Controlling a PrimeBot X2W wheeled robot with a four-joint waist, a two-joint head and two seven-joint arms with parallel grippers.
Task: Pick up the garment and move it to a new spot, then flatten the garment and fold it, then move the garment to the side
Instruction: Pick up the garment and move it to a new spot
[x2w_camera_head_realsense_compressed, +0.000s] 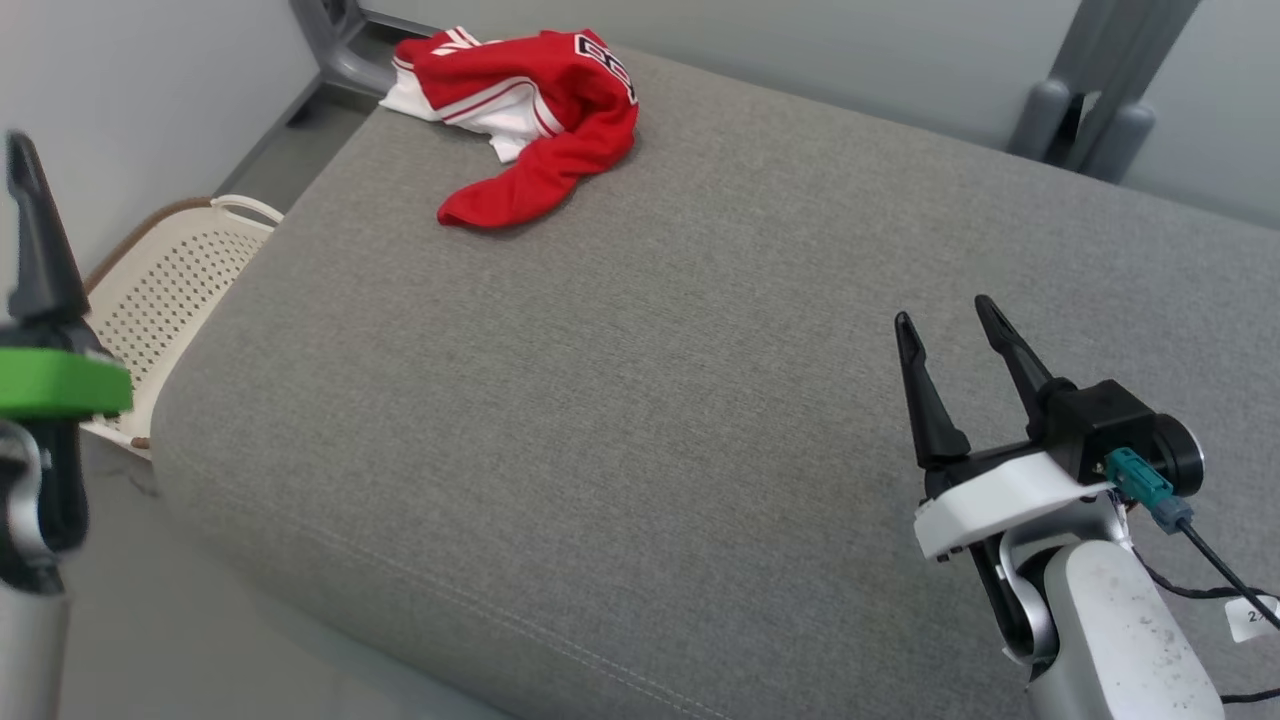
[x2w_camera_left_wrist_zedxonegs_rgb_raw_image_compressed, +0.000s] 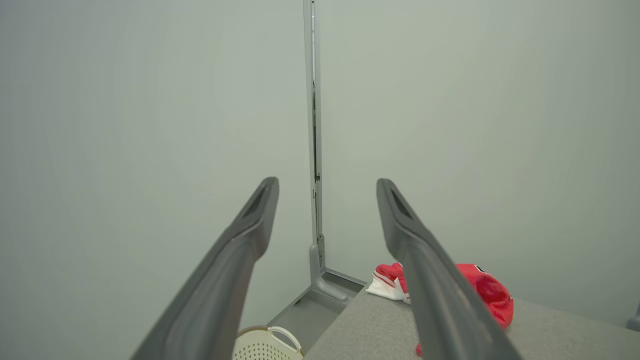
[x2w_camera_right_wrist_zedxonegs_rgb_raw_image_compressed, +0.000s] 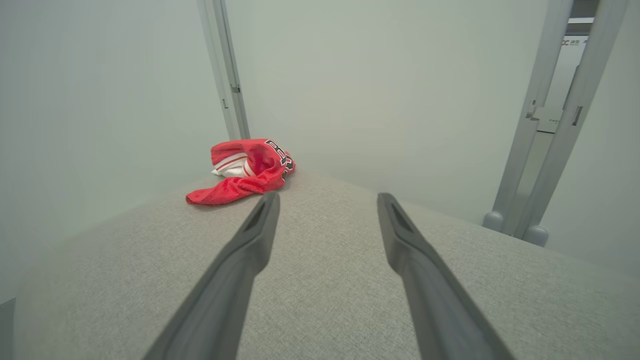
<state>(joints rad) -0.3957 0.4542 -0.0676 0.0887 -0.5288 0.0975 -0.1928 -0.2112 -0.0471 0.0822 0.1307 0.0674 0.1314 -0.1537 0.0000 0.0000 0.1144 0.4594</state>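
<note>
The garment (x2w_camera_head_realsense_compressed: 530, 110) is a red and white jersey with black lettering, crumpled in a heap at the far left corner of the grey padded surface (x2w_camera_head_realsense_compressed: 650, 400). The right wrist view shows the garment (x2w_camera_right_wrist_zedxonegs_rgb_raw_image_compressed: 245, 170) far ahead, left of the fingers. In the left wrist view the garment (x2w_camera_left_wrist_zedxonegs_rgb_raw_image_compressed: 487, 292) is partly hidden behind one finger. My right gripper (x2w_camera_head_realsense_compressed: 945, 320) hovers open over the near right part of the surface, nothing between its fingers. At the far left edge, off the surface, my left gripper (x2w_camera_left_wrist_zedxonegs_rgb_raw_image_compressed: 327, 187) is open and empty, one dark finger (x2w_camera_head_realsense_compressed: 35, 230) visible in the head view.
A cream perforated basket (x2w_camera_head_realsense_compressed: 170, 290) stands on the floor left of the padded surface, beside my left arm. Grey metal posts (x2w_camera_head_realsense_compressed: 1100, 90) rise behind the surface at the back right and back left. Pale walls close the far side.
</note>
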